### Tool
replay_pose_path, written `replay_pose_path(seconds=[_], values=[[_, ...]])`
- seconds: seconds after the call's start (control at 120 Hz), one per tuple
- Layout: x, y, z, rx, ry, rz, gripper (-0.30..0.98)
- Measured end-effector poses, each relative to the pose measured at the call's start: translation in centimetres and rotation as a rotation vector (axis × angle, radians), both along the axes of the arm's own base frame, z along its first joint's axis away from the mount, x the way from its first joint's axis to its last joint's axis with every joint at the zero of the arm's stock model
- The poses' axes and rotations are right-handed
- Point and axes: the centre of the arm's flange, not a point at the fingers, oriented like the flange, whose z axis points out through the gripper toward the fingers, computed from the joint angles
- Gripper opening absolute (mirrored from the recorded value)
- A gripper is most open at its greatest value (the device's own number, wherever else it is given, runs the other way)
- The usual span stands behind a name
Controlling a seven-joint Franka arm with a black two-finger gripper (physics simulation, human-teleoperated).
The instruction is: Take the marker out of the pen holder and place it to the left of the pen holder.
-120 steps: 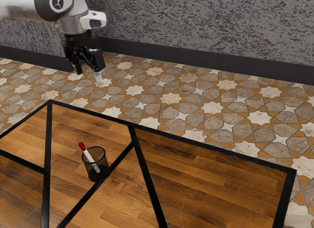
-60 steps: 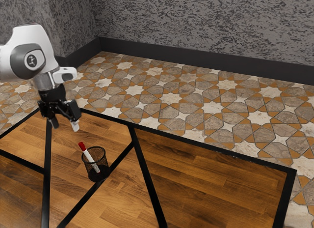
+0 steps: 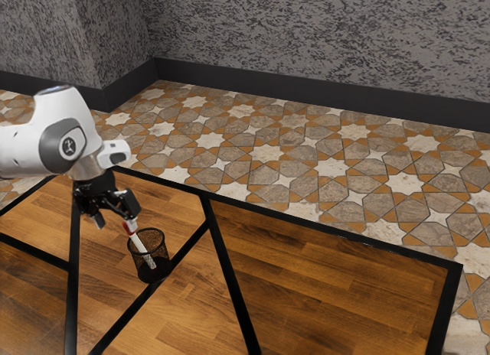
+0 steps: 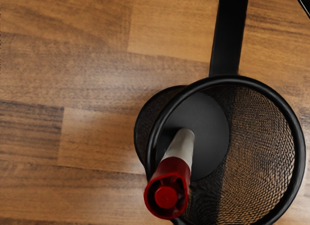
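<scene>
Ext. view: 1 arm, 1 gripper (image 3: 115,221), 2 fingers spread w/ a gap between, not closed on anything. Count on table (image 3: 329,286): 1 marker (image 3: 141,246), 1 pen holder (image 3: 147,274). Marker is in holder, white body down inside mesh, red cap (image 3: 129,228) above rim, tilted toward ext. view's left. Gripper hangs over table, 1 fingertip v. near cap; contact: can't tell. Table has black border along its edges plus several black strips across the wood; holder stands at 1 diag. strip (image 3: 188,246). Room: wood runs from holder toward ext. view's left, betw. strips; larger wood panel toward ext. view's right, out to the black border. Wrist view: 1 holder, 1 marker, again. Marker leans on rim, cap end sticking out past it, other end down by the round base; much of the holder's mouth is open beside it. 1 black strip meets holder's outline and shows dark thru mesh. Wood grain extends from holder on cap's side.
</scene>
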Motion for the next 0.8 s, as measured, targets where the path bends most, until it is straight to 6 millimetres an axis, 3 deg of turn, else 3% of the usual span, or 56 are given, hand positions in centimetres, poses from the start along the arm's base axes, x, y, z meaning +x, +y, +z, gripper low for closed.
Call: replay_pose_path(seconds=[0.467, 0.533, 0.683, 0.8], values=[[1.0, -0.6, -1.6, -0.010, -0.018, 0.019, 0.68], [1.1, -0.9, -1.6, -0.012, -0.019, 0.018, 0.58], [1.1, -0.9, -1.6, -0.018, -0.020, 0.024, 0.21], [1.1, -1.4, -1.6, -0.020, -0.020, 0.016, 0.06]])
